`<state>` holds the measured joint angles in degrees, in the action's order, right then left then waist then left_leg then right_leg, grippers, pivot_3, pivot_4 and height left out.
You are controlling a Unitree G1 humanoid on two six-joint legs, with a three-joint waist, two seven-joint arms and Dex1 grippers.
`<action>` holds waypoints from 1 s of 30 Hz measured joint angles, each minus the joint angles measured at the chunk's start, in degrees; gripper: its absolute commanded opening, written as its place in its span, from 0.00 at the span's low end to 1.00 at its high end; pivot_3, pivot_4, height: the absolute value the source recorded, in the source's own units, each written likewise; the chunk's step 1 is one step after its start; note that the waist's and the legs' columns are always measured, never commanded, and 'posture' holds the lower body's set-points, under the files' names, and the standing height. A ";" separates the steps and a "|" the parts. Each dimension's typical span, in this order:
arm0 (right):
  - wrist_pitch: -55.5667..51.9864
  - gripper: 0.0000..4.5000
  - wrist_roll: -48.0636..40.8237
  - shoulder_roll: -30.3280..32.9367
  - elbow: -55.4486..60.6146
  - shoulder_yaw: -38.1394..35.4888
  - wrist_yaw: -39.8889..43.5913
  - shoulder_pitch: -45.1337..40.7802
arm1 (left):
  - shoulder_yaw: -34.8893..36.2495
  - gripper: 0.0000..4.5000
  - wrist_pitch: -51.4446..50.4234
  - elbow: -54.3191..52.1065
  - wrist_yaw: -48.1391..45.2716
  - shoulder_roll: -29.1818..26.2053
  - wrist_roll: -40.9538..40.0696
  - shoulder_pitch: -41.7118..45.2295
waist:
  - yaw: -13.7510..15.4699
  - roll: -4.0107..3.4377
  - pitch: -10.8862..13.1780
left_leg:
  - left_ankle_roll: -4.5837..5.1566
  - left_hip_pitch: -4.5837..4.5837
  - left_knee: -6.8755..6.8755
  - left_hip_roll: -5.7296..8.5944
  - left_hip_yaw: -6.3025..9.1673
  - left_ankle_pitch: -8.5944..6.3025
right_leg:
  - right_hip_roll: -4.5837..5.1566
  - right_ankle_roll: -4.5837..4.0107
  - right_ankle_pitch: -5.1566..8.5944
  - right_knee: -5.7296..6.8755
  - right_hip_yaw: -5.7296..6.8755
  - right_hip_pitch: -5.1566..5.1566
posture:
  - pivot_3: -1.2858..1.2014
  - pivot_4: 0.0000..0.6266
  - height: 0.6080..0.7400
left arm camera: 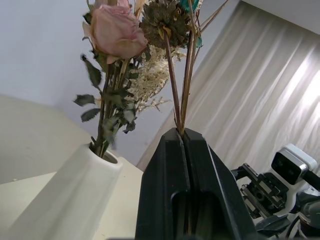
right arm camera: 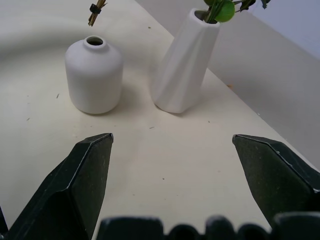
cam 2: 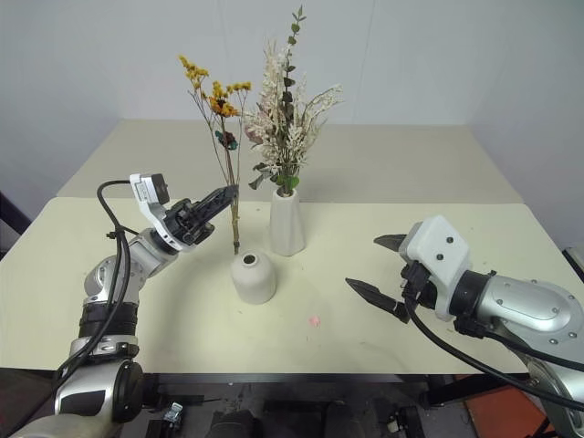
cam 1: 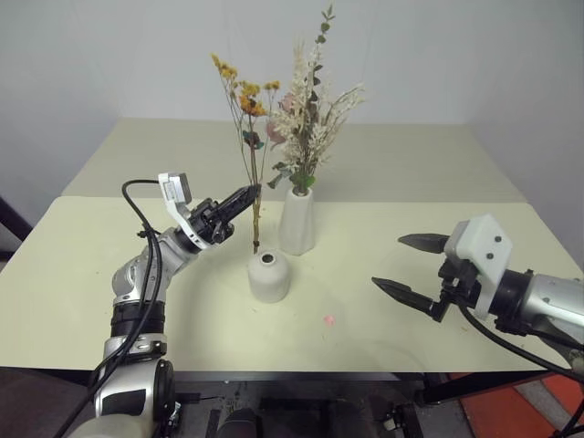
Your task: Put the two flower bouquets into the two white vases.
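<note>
**Sprig held above the short vase; large bunch seated in the tall vase**

The table [cam 1: 109, 274] carried two white vases near its middle. The tall vase [cam 1: 297, 220] stood upright, farther from the near edge. The short vase [cam 1: 269, 276] stood upright just beside it, nearer the near edge and slightly toward the left edge. The two vases stood close together; contact between them could not be confirmed.

The large bunch [cam 1: 306, 114] stood in the mouth of the tall vase, its stems inside and its roses, plumes and leaves rising well above the rim. In the left wrist view a pink rose [left arm camera: 116, 31] showed among its leaves.

The left gripper [cam 1: 245, 196] was clamped shut on the stems of the sprig [cam 1: 245, 99]. The grip sat partway up the stems. The sprig hung roughly upright, flowers at the top. Its cut end [right arm camera: 95, 12] was above the short vase's mouth and a little off to one side, outside the hole and clear of the rim. The sprig stood just beside the large bunch, on the side toward the left edge.

The right gripper [cam 1: 412, 265] hovered over the table toward the right edge, well apart from both vases. Its fingers [right arm camera: 82, 175] were spread wide and held nothing. They pointed toward the vases.

A small pink spot [cam 1: 328, 319] lay on the table between the short vase and the near edge.
</note>
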<state>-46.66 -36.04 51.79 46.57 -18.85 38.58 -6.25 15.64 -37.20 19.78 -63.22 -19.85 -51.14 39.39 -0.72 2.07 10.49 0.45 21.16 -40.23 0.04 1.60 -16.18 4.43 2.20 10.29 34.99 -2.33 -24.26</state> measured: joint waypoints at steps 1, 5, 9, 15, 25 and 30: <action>0.11 1.00 0.02 0.00 0.00 -0.03 0.02 0.32 | -0.11 0.00 -0.10 -0.02 0.00 0.23 0.04 0.00 | 0.02 0.00 0.00 | 0.00 0.00 0.00 0.00 0.00 0.00 | 0.00 0.00 0.00 0.00 0.00 0.00 | 0.52 0.24 1.00; 0.45 1.00 0.06 0.00 0.00 -0.53 0.16 1.48 | -0.28 0.00 -0.58 -0.46 0.15 1.24 0.02 0.00 | 0.03 0.00 0.00 | 0.01 0.01 0.00 0.00 0.00 -0.01 | 0.01 0.01 0.01 -0.01 0.00 0.00 | 0.52 0.24 1.00; 0.96 1.00 0.33 0.01 -0.02 -1.88 0.39 3.00 | -1.83 0.00 -0.50 -3.01 -0.05 1.34 0.68 -0.04 | 0.01 0.00 0.00 | 0.02 0.01 0.02 0.00 0.00 -0.01 | 0.01 0.03 0.02 -0.02 -0.01 0.00 | 0.52 0.24 1.00; 2.49 1.00 1.04 0.02 -0.42 -2.20 0.83 3.29 | -2.25 0.00 -0.18 -3.30 -0.09 1.50 1.60 -1.10 | -0.08 0.00 0.00 | 0.02 -0.01 0.03 0.00 -0.01 -0.01 | 0.00 0.04 0.03 -0.01 -0.02 0.00 | 0.52 0.24 1.00; 2.81 1.00 1.76 0.02 -1.18 -1.12 0.23 2.13 | -2.06 0.00 5.64 -0.04 -2.04 2.32 3.87 -0.82 | 0.03 0.00 0.00 | 0.03 0.00 0.05 0.01 -0.01 -0.02 | 0.01 0.03 0.03 -0.06 -0.01 0.00 | 0.52 0.24 1.00; 2.81 1.00 2.11 0.00 -1.18 -0.25 -0.07 1.98 | -2.20 0.00 7.25 0.95 -2.78 3.13 4.64 -0.69 | 0.04 0.00 0.00 | 0.04 0.01 0.07 0.01 -0.02 -0.02 | 0.01 0.04 0.03 -0.07 -0.01 0.00 | 0.52 0.24 1.00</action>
<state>-43.85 -33.92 51.79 45.39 -19.09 38.51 -4.27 13.44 -29.95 20.74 -66.00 -16.72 -46.51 38.70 -0.68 2.07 10.50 0.49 21.17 -40.16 0.04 1.58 -16.20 4.44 2.24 10.32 34.92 -2.34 -24.26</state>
